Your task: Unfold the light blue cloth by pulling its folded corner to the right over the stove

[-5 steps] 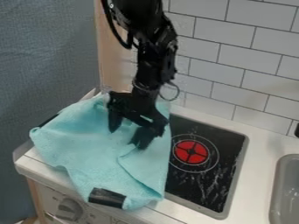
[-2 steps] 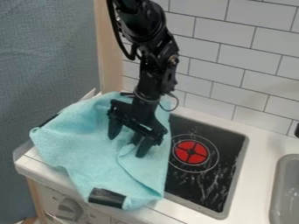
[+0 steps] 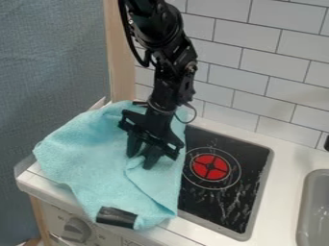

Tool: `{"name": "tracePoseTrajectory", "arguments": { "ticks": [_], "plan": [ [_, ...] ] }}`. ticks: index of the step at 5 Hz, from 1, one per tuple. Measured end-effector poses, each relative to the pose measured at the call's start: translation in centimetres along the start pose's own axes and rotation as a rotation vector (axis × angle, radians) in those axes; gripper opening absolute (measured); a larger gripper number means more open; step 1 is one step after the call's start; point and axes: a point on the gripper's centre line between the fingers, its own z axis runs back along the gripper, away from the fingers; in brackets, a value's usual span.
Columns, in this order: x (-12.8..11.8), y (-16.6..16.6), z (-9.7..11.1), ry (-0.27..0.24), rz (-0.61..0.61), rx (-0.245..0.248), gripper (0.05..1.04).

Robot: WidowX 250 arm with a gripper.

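The black gripper hangs over the upper middle of a light teal cloth. Its fingers stand close together, pinching a raised fold of the fabric between their tips. Rumpled, the cloth covers the left part of the stove top and droops over the counter's front edge. A black patch lies on its lower end, above the stove knobs.
Right of the cloth is the black cooktop with a red burner. A grey sink sits at the far right. White tiled wall rises behind, and a wooden post stands at the back left.
The gripper came down with its fingers apart, shifted slightly, and its fingers then drew together on the cloth. The cloth's right edge and lower end moved slightly left.
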Motion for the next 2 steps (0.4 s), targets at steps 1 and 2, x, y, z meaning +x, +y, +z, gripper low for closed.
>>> {"name": "tracePoseTrajectory", "arguments": {
  "ticks": [1, 2],
  "plan": [
    [0.00, -0.02, 0.00, 0.000, 0.007, -0.001, 0.156],
    [-0.07, -0.08, 0.00, 0.005, 0.011, -0.005, 0.064]
  ]
}}
